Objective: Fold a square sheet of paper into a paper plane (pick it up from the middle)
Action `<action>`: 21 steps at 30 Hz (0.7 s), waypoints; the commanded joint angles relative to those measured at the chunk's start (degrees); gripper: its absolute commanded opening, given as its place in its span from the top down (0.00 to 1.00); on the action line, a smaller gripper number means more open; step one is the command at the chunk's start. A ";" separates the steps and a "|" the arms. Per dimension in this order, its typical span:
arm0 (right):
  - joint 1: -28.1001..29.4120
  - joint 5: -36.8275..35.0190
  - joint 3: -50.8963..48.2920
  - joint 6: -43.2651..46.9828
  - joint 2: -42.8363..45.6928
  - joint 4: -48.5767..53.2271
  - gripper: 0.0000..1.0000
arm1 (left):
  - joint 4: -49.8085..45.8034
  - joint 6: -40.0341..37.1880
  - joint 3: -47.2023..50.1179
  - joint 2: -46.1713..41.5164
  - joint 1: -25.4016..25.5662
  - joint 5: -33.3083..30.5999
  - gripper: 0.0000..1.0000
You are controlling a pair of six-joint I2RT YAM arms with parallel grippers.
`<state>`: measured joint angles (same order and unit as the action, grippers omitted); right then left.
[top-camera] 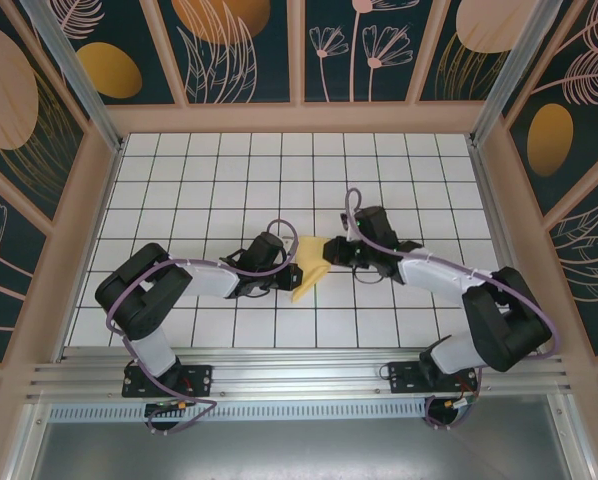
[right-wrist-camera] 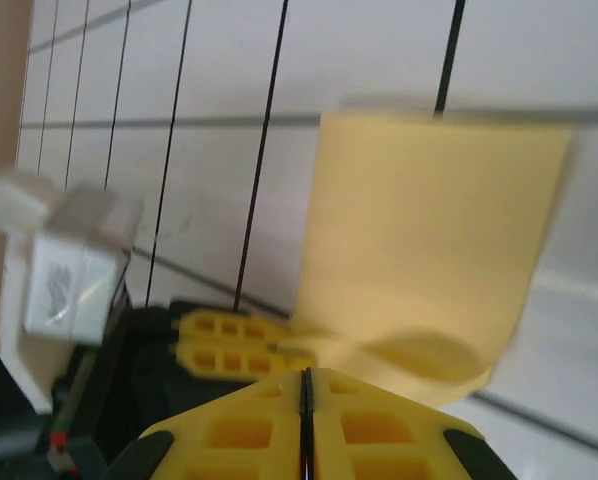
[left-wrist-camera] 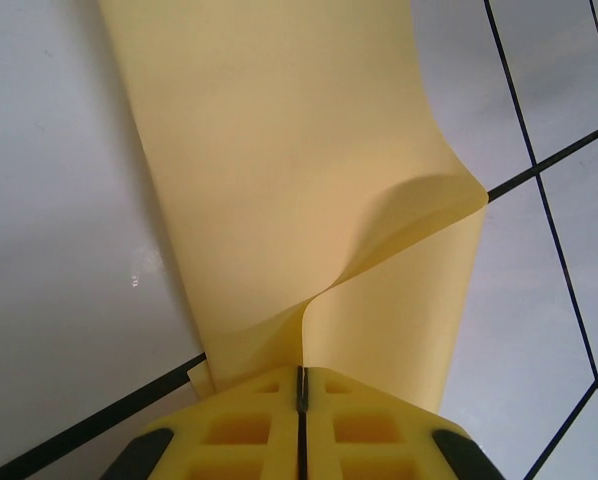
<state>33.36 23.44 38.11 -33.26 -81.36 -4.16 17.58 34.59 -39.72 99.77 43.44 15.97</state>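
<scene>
Square sheet of paper | curled, narrowed, mid-way on tiled table between both arms | left gripper clamped on its near edge | right gripper clenched, hold unclear | feather-light, floppy, creases easily; pinch edges gently.

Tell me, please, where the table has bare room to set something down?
The far tile rows along the back wall are bare. A smaller free patch lies on the near tiles between the left arm's base and the right arm's base. The centre is crowded: the left pincer and right pincer meet at the sheet of paper.
</scene>
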 commanded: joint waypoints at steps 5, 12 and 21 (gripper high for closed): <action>3.59 5.26 -8.08 -12.03 -0.03 -14.26 0.92 | -0.70 0.92 1.58 -0.10 -0.13 -1.16 0.91; 3.81 7.67 -7.85 -13.09 -4.75 -18.91 0.93 | -0.59 1.08 1.61 0.07 -0.15 -0.87 0.91; 3.81 7.47 -6.91 -13.15 -9.75 -21.09 0.93 | -0.63 1.44 2.02 -0.45 -0.12 -1.29 0.91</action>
<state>36.77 30.11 29.98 -45.80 -90.24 -22.09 18.31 35.22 -39.24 99.63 43.44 15.92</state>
